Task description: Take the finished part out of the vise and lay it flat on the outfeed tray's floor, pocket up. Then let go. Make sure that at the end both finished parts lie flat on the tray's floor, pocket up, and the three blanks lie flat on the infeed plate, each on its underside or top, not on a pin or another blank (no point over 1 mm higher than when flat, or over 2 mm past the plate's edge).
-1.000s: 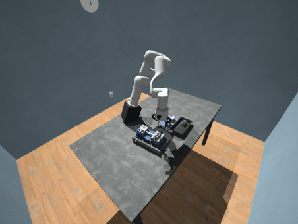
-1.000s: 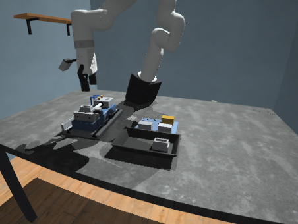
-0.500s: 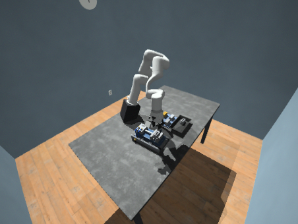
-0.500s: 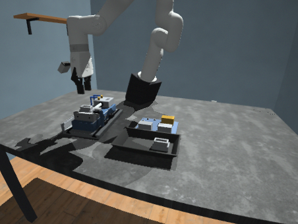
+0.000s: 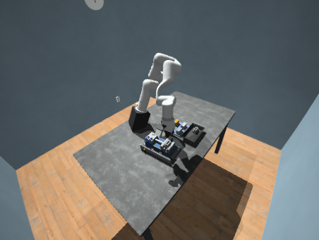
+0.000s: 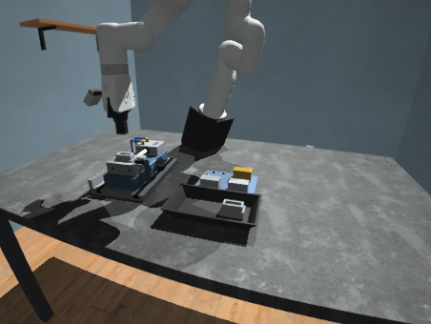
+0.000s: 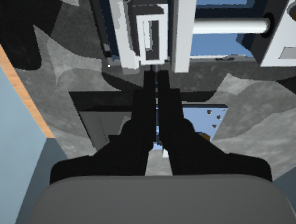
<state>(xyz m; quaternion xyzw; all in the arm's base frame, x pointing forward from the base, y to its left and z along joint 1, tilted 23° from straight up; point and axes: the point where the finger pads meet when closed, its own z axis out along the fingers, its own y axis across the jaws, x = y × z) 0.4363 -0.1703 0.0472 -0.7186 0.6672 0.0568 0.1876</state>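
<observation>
My jaws are closed down to almost nothing with nothing between them, hanging in the air above the vise (image 6: pixel 125 177). The wrist view looks straight down past the black fingers, which are pressed together.

The finished part (image 7: pixel 150 36) sits in the vise between the two pale clamp blocks, with its rectangular pocket facing up. I judge it to be a small machined block: rigid, fairly dense for its size, smooth-sided and likely slippery. It won't deform, but it could pivot in a light pinch. The clamp blocks cover two of its faces, so I would take hold across the two free faces, low enough to bite on solid wall rather than the thin pocket rim. First the jaws must open again.

In the exterior view the tray (image 6: pixel 200 218) lies at about 4 o'clock from the vise, near it on the worktop (image 6: pixel 324 200). A small grey block (image 6: pixel 233 208) already sits towards the tray's right end, leaving bare floor on the left. At the tray's 12 o'clock stands a blue fixture (image 6: pixel 228 182), just beside the back wall. The arm's black pedestal (image 6: pixel 195 138) is beyond that.

A straight lift should clear the clamp blocks and the vise screw (image 7: pixel 227 25). After that the tray's raised walls are the only edge to cross.
</observation>
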